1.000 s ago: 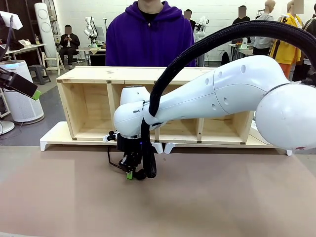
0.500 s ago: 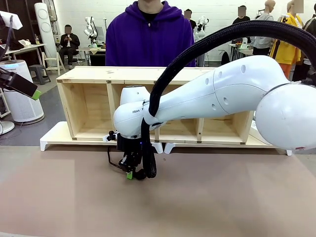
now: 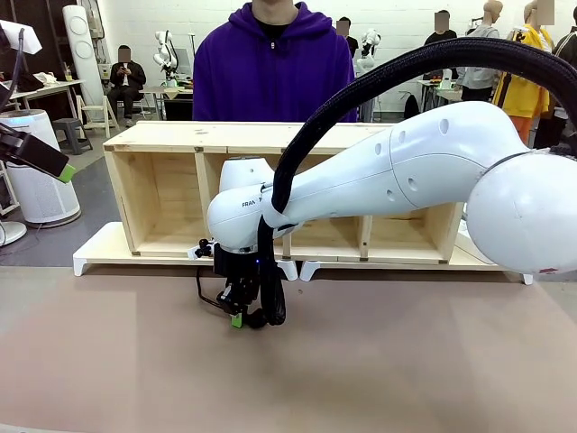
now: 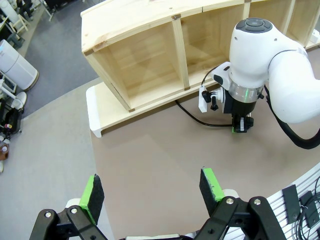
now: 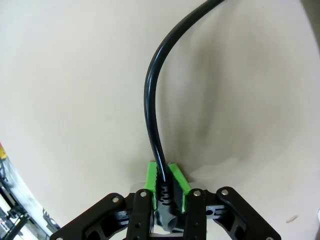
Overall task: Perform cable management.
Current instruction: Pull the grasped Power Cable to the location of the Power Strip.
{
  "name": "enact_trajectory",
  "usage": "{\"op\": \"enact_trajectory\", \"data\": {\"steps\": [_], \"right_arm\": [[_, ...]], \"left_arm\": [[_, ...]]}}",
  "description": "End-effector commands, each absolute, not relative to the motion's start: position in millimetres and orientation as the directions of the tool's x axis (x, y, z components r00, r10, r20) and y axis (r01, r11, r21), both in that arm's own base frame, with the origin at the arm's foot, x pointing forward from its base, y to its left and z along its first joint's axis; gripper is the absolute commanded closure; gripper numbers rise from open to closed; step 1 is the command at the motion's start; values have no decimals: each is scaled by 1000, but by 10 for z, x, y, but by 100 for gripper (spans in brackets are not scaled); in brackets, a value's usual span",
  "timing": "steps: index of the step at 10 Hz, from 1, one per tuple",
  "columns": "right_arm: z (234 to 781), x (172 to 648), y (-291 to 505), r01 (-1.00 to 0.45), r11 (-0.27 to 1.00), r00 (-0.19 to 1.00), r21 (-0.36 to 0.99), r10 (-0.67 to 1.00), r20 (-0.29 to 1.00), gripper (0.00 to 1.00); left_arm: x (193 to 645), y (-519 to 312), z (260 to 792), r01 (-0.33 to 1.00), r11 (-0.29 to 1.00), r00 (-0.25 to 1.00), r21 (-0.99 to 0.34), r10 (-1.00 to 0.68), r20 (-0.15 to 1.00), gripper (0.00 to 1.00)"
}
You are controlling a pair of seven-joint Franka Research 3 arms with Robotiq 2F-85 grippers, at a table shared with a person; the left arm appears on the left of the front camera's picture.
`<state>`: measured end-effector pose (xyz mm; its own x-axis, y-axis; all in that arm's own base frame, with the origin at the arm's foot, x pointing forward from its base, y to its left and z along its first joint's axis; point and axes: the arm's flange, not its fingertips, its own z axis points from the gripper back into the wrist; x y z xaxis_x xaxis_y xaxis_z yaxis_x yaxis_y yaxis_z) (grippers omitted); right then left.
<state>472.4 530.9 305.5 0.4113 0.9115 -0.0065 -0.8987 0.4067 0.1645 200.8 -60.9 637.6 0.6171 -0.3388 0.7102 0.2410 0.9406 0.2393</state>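
We list the cable point(image 5: 148, 100): smooth black plastic jacket, faint sheen. Shelf point(image 3: 162, 137), twelve o'clock: pale bare wood, matt; table point(image 3: 379, 379): matt brown, smooth. Right arm point(image 3: 424, 167): glossy white plastic shell; its hose point(image 3: 451, 50): woven black cloth.

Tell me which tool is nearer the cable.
Right. The right tool is shut on the cable at its plug end; the left tool hangs open, raised and well away from it.

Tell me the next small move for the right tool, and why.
Probably lift the right tool slightly, straight up. It is shut on the cable at its plug end, low over the table, and the cable trails back toward the shelf. Clearing the surface first should avoid dragging.
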Motion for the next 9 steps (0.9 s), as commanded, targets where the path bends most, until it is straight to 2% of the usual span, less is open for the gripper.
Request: {"op": "enact_trajectory", "data": {"steps": [1,5,9], "right_arm": [[3173,4353,5134,-894,424,411,145,905,-111,85],[3368,3612,4600,-847,528,513,56,841,-173,85],[3396,3083,4168,-770,638,636,-22,764,-111,85]], "left_arm": [[2028,-595,6386,248,935,603,253,-353,715,0],[2028,-595,6386,248,935,603,253,-353,715,0],[2028,-595,6386,248,935,603,253,-353,715,0]]}}
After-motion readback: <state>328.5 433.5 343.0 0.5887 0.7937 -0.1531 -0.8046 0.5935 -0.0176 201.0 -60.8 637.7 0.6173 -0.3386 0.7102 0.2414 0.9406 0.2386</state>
